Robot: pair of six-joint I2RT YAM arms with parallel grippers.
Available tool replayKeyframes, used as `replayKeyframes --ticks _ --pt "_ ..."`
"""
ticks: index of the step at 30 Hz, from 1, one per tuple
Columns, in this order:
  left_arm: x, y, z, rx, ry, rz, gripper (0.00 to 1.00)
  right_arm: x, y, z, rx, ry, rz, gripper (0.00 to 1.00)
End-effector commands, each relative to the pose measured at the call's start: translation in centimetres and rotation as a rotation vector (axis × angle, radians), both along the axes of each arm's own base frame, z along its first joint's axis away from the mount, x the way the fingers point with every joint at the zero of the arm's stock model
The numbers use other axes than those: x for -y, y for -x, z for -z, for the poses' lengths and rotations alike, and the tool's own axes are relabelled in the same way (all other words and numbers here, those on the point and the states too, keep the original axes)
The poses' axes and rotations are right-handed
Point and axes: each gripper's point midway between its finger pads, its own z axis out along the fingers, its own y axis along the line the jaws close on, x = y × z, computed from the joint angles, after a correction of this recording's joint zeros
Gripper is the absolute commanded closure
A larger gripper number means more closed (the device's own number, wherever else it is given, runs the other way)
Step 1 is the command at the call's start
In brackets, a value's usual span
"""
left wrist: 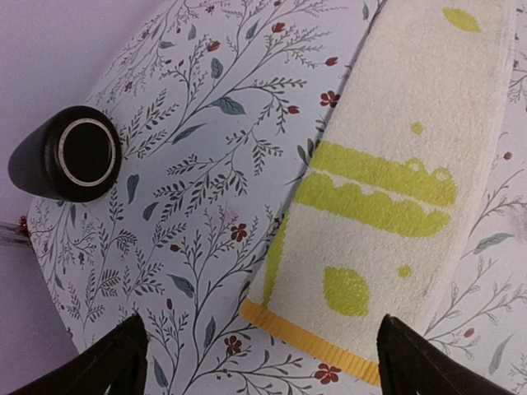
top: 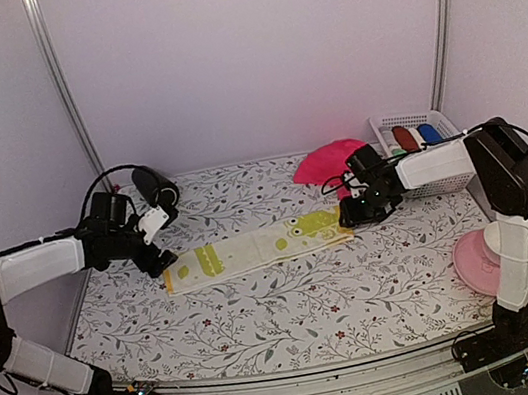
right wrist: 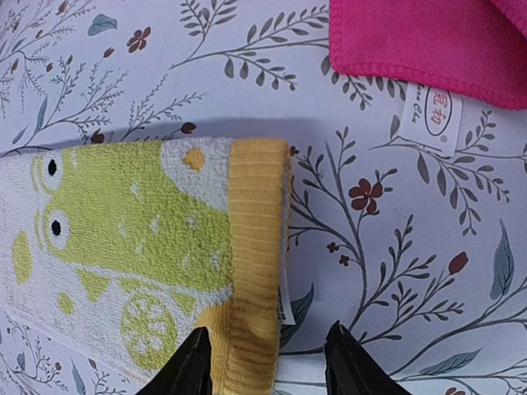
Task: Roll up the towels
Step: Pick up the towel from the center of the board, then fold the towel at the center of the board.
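Long pale-yellow cloth towel with green print (top: 253, 250) lies flat, not rolled. Left gripper (left wrist: 259, 319), released, jaws wide, straddles its left end. Right gripper (right wrist: 270, 327), released, jaws apart, sits at its right hem. Crumpled hot-pink cloth towel (top: 327, 160) lies just beyond that hem.

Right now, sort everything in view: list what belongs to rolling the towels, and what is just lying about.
For the job:
- yellow-green towel, spread flat between the arms
- hot pink towel, crumpled behind it
- rolled towels in the white basket

Lying about:
- black cylinder, back left
- pink plate, near right
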Motion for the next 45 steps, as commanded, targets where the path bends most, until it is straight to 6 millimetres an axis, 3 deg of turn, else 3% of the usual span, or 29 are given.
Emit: replayKeyframes --ticks 1,7,14,16,19,22,28,39,42,45 --pt "-0.8 0.9 -1.0 0.021 0.006 -0.061 0.03 -0.3 -0.4 1.2 -0.017 -0.019 0.013 0.55" --pt "-1.6 0.9 -2.2 0.085 0.007 -0.099 0.03 -0.6 -0.3 2.5 -0.046 -0.026 0.015 0.61" --pt "-2.1 0.7 -2.6 0.126 -0.006 -0.118 0.03 -1.2 -0.1 3.4 -0.073 -0.043 0.01 0.75" --pt "-2.3 0.7 -2.6 0.132 -0.012 -0.125 0.03 -1.3 0.0 3.6 -0.079 -0.045 0.009 0.79" --pt "-2.3 0.7 -2.7 0.14 -0.014 -0.126 0.03 -1.2 0.1 3.8 -0.084 -0.041 0.016 0.96" --pt "-2.4 0.8 -2.9 0.146 -0.012 -0.127 0.03 -0.8 0.0 3.5 -0.073 -0.031 0.03 0.98" --pt "-2.4 0.7 -3.1 0.153 -0.006 -0.131 0.03 2.4 -1.2 -0.9 0.033 -0.027 0.113 0.98" --pt "-2.5 0.8 -2.8 0.144 -0.001 -0.132 0.03 10.2 -0.3 -7.3 0.156 -0.04 0.23 0.98" --pt "-2.4 0.8 -2.6 0.139 0.003 -0.129 0.03 9.7 -0.3 -9.9 0.212 -0.087 0.194 0.98" --pt "-2.3 0.8 -2.5 0.132 0.007 -0.128 0.03 5.8 -0.1 -12.1 0.237 -0.202 0.066 0.98"
